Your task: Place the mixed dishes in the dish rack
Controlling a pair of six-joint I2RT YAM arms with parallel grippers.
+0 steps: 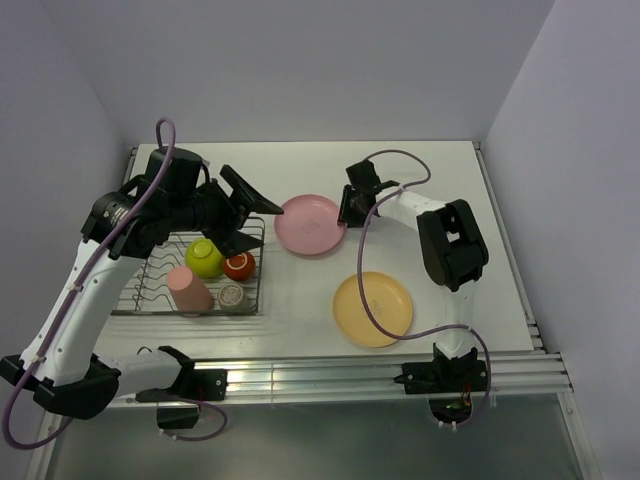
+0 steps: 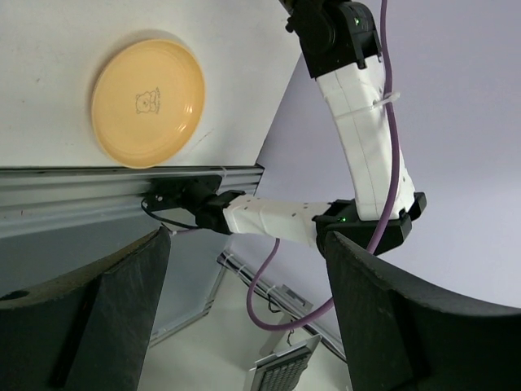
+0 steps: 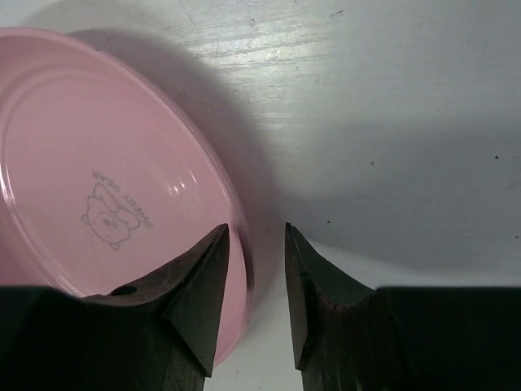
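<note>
the dish rack (image 1: pixel 140 296) is sitting left with the wide, empty left gripper (image 2: pixel 244 240) hovering over its far edge, the right gripper (image 3: pixel 256 232) is straddling the pink plate (image 3: pixel 98 163) rim, fingers narrowly parted, the yellow-orange plate (image 1: pixel 373 309) is lying nearer, and the lime-green bowl (image 1: pixel 204 257), red-orange bowl (image 1: pixel 239 266), salmon-pink cup (image 1: pixel 189 290) and beige-grey cup (image 1: pixel 231 295) are resting in the rack.

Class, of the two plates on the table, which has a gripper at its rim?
The pink plate: its rim lies between the fingers of the right gripper. The yellow-orange plate lies apart, nearer the arm bases, no gripper near.
</note>
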